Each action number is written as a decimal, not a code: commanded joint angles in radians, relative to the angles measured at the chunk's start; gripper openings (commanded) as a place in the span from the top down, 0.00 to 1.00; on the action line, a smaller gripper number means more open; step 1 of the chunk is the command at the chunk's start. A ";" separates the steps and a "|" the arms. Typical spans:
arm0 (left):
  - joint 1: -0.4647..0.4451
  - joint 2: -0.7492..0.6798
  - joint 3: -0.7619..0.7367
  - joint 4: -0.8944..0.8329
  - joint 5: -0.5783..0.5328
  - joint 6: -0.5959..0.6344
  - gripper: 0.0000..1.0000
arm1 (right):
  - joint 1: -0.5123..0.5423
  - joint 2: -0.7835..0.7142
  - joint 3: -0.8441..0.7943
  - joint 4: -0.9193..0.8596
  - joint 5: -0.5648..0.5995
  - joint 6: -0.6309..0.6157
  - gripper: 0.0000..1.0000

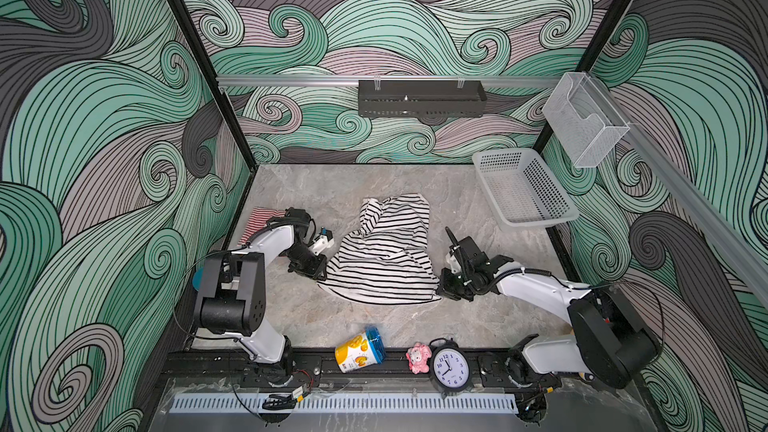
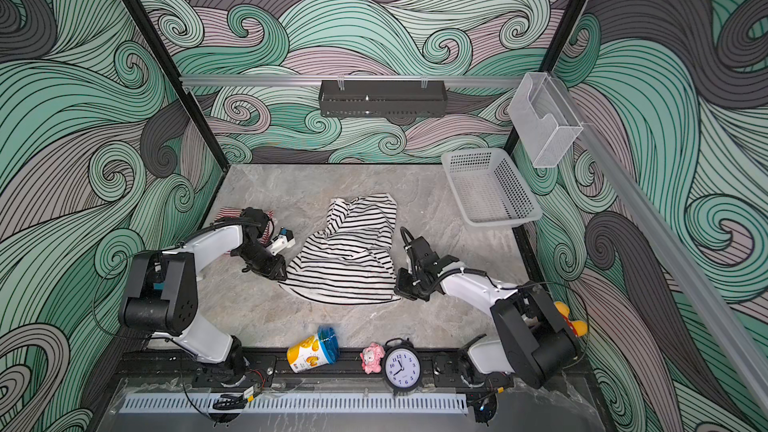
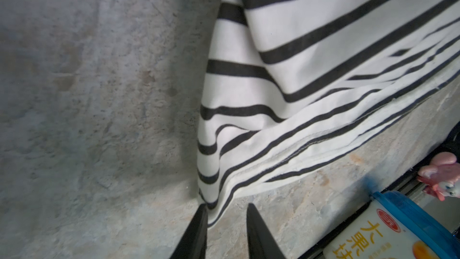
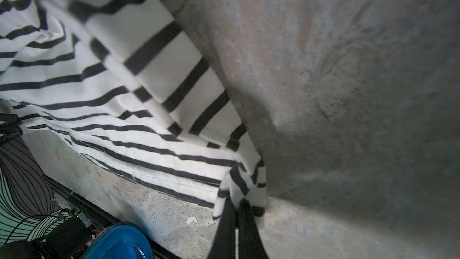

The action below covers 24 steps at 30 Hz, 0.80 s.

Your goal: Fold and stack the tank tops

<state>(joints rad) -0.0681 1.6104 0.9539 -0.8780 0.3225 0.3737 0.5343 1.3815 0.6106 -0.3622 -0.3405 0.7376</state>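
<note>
One grey, stone-patterned tabletop (image 1: 316, 184) carries the tops and the basket.

Black-and-white tank top (image 1: 382, 255): lies at mid-tabletop, unfolded and rumpled. Its hem faces the near edge and its upper part is bunched toward the back. It is the largest loose item in both top views.

Basket (image 1: 536, 222): pale plastic mesh, at the back right corner, well apart from the garment.

Red-and-white tank top (image 1: 259, 218): at the left rear of the tabletop. It is largely hidden under the left arm, with only a striped patch showing. Whether it is folded cannot be told. The two tops are apart, not stacked.

Left claw (image 3: 227, 208): low at the near left hem corner of the black-and-white tank top. The jaws stand partly apart with a clear gap. The cloth corner lies in that gap against one finger, and nothing is pinched.

Right claw (image 4: 236, 204): low at the near right hem corner of the same garment. The jaws are closed, with a bunched corner of striped cloth clamped between them.

Alarm clock (image 1: 451, 367): black, standing on the near rail.

Canister (image 1: 359, 349): yellow with a blue lid, lying on its side at the near edge, left of the clock.

Pink plush toy (image 1: 418, 358): just beside the clock, between it and the canister.
</note>
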 commanded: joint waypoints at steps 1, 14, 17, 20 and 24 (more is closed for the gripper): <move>-0.003 -0.021 0.008 -0.006 -0.028 -0.018 0.70 | -0.005 0.008 -0.008 -0.003 -0.004 0.009 1.00; 0.026 -0.067 0.019 0.022 -0.143 -0.024 0.70 | -0.003 0.008 -0.015 0.023 -0.005 0.013 1.00; 0.031 -0.039 0.024 0.024 -0.145 -0.022 0.70 | -0.003 0.005 -0.012 0.020 -0.005 0.011 1.00; 0.031 -0.015 0.030 0.018 -0.126 -0.022 0.70 | -0.004 0.008 -0.013 0.019 -0.005 0.011 1.00; 0.030 0.006 0.033 -0.002 -0.076 -0.010 0.69 | -0.003 0.010 -0.013 0.019 -0.004 0.011 1.00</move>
<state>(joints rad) -0.0433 1.5990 0.9539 -0.8524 0.2077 0.3550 0.5343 1.3880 0.6090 -0.3473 -0.3412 0.7380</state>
